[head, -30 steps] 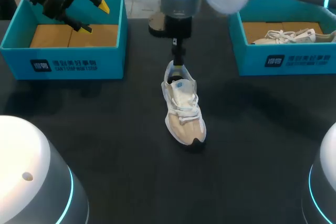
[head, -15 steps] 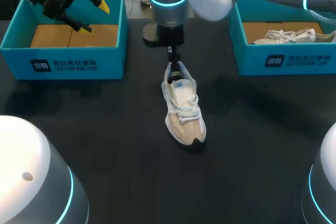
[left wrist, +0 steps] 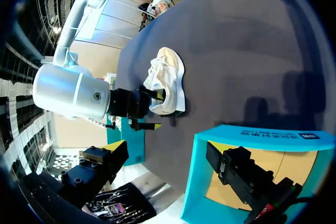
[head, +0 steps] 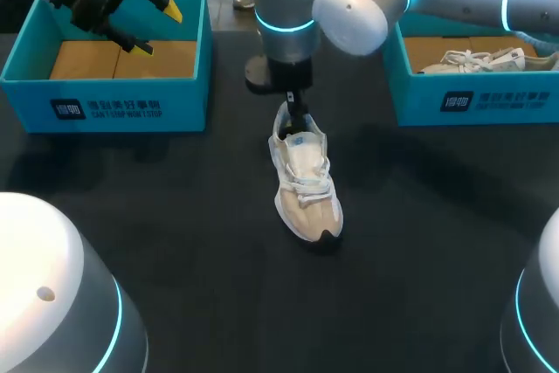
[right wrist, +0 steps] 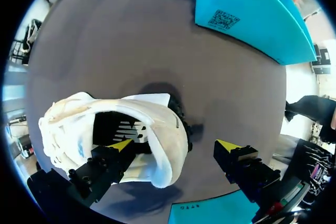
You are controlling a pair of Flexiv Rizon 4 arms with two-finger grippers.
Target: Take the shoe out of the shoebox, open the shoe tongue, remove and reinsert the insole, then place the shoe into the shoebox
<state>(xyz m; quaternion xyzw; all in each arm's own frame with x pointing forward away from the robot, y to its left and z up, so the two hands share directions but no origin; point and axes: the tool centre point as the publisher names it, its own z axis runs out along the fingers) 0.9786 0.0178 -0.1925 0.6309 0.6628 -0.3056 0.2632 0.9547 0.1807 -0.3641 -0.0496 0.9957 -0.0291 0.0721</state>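
- The right wrist view shows how the right gripper (right wrist: 174,145) meets the shoe (right wrist: 113,129). One yellow fingertip (right wrist: 122,144) sits down inside the shoe's mouth, and the other (right wrist: 227,145) stands outside, clear of the heel.
- The same view shows a dark floor with a white mark inside the shoe, probably the insole (right wrist: 127,128). The head view does not show it, because the right arm covers the heel there.
- The right gripper's fingers are spread wide with the heel collar between them. The outer finger is not touching it, so nothing is clamped. Whether the inner tip rests on the lining cannot be told.
- In the head view the shoe (head: 306,176) stands upright on the dark table (head: 419,242) near the middle, with its toe toward the camera and its heel under the right gripper (head: 297,111).
- The left gripper (head: 157,30) hangs over the left shoebox (head: 105,107), well apart from the shoe, with its fingers parted and nothing in them.
- The left wrist view shows that box's cardboard floor (left wrist: 273,163) below its own fingers, with the shoe (left wrist: 167,80) far ahead.
- The right shoebox (head: 476,102) holds a second shoe (head: 476,58).
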